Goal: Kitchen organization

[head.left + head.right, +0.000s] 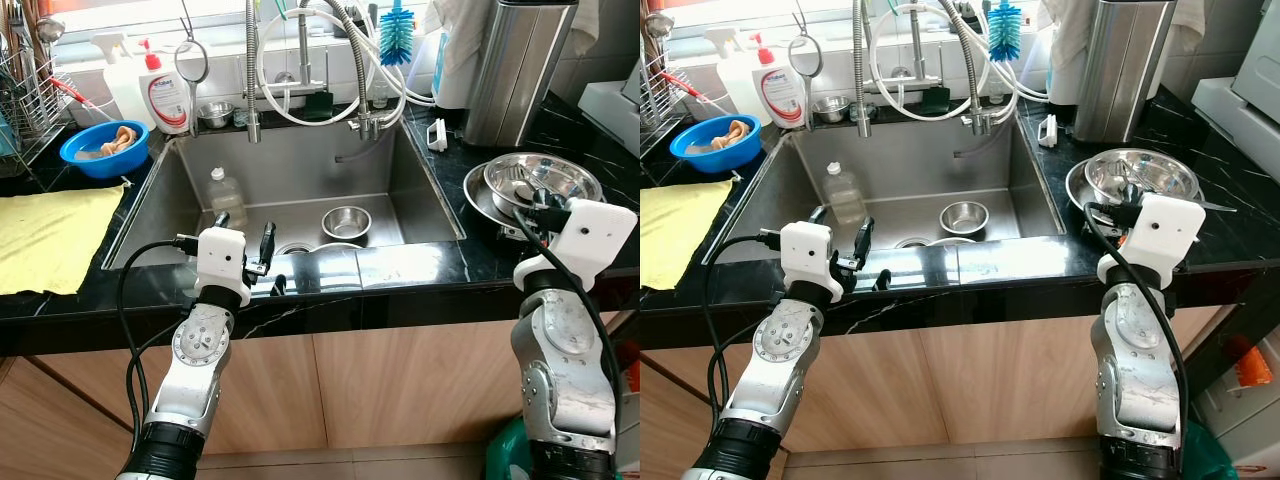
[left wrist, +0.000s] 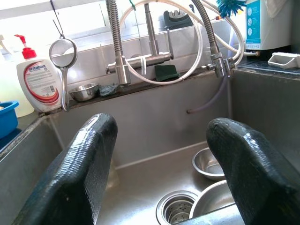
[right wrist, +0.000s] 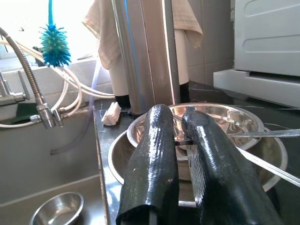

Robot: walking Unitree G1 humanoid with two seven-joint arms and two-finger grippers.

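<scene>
The left gripper [image 1: 245, 243] hangs just over the front rim of the sink [image 1: 180, 190], its two fingers spread wide with nothing between them. Straight ahead of it and lower, on the sink floor, sit a small steel bowl [image 1: 346, 221] toward the back right and the rim of a second bowl [image 2: 213, 206] close to the drain [image 2: 176, 208]. A clear plastic bottle [image 1: 226, 192] stands upright against the sink's left wall, a little beyond the gripper and nearly in line with it. This arm is the nearer one for anything in the sink.

The right gripper [image 3: 180, 154] is at the bench's right front, its fingers drawn nearly together with only a thin slit between them; whether they pinch anything cannot be told. Just past them sit the stacked steel bowls [image 1: 540, 185], with utensils lying inside whose handles run out toward the right edge of the bench.

At the bench's far left, a blue bowl [image 1: 103, 150] holds some pale items, beside a yellow cloth [image 1: 50, 235].
</scene>
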